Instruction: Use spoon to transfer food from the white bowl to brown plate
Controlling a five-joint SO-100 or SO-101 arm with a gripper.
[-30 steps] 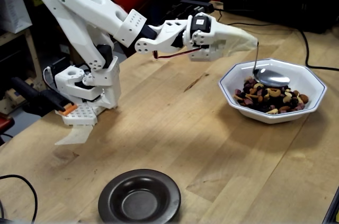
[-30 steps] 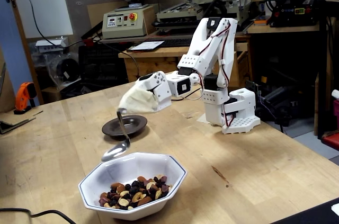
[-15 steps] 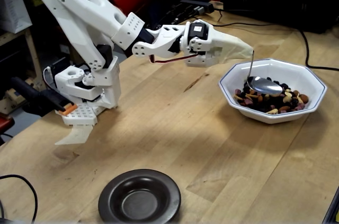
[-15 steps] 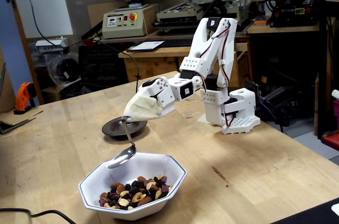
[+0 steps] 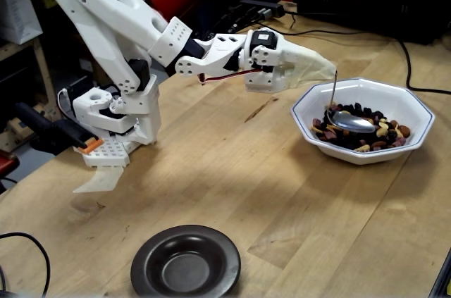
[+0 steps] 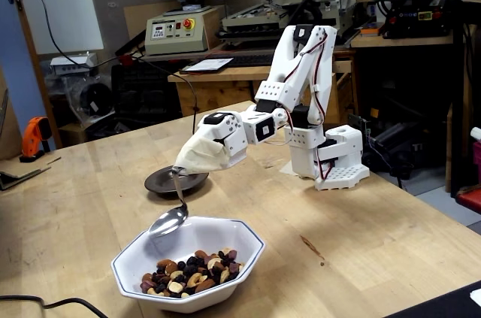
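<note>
Wrapped in a tan cover, the hand grips the spoon by its handle, though the fingers themselves are hidden. Its oval scoop hangs over the white bowl, seemingly just above the food and apparently empty. The brown plate sits well apart on the tabletop, holding 0 pieces, so the whole transfer remains.
</note>
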